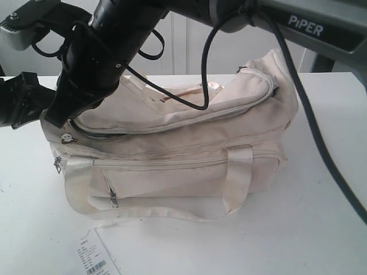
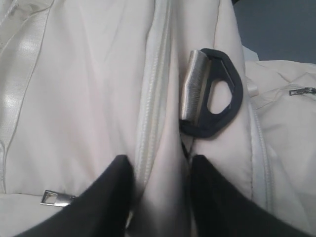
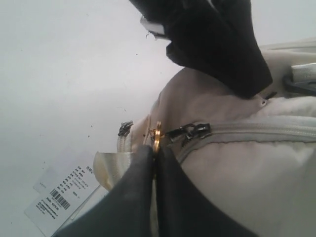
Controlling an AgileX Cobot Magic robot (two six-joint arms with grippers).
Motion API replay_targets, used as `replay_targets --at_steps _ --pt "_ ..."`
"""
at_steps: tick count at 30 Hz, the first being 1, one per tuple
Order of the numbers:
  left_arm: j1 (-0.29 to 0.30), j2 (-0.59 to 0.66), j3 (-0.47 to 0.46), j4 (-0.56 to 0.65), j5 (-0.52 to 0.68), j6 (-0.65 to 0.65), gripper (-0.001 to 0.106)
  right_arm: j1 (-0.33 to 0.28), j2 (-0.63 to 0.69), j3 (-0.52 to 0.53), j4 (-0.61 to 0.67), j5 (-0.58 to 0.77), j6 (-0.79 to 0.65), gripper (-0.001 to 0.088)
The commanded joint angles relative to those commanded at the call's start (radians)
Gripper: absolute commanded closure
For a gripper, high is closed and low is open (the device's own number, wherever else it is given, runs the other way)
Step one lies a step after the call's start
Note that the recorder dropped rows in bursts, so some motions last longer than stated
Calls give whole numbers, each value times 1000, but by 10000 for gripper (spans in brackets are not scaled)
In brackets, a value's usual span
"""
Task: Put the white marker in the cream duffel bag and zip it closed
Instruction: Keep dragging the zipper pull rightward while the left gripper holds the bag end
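Observation:
The cream duffel bag [image 1: 183, 143] lies on the white table, its top zipper [image 1: 189, 117] open along most of its length. My right gripper [image 3: 155, 150] reaches across to the bag's left end and is shut on the gold ring charm [image 3: 156, 134], beside the zipper slider [image 3: 195, 131]. In the exterior view the charm [image 1: 67, 138] hangs just under that arm. My left gripper [image 2: 158, 163] pinches a fold of the bag's cream fabric [image 2: 163, 197] beside the zipper, near a black buckle [image 2: 212, 98]. The white marker is out of view.
A white barcoded paper tag [image 1: 94, 255] lies on the table in front of the bag's left corner. A loop handle [image 1: 155, 213] drapes down the bag's front. A black cable [image 1: 189, 103] hangs over the bag's top. White table [image 1: 321, 229] surrounds the bag.

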Motion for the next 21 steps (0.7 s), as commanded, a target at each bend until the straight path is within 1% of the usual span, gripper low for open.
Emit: replay_targets --at_steps 2,3,11,17,21 --pt "0 0 0 -2 9 5 984 0 0 0 0 0 0 868" --pt "0 0 0 -4 9 5 1050 0 0 0 0 0 0 868" --pt "0 0 0 -39 18 26 1053 2 0 0 25 64 4 868" --pt "0 0 0 -40 18 28 1053 2 0 0 29 108 7 868" --pt "0 0 0 -47 18 28 1053 2 0 2 58 143 7 868"
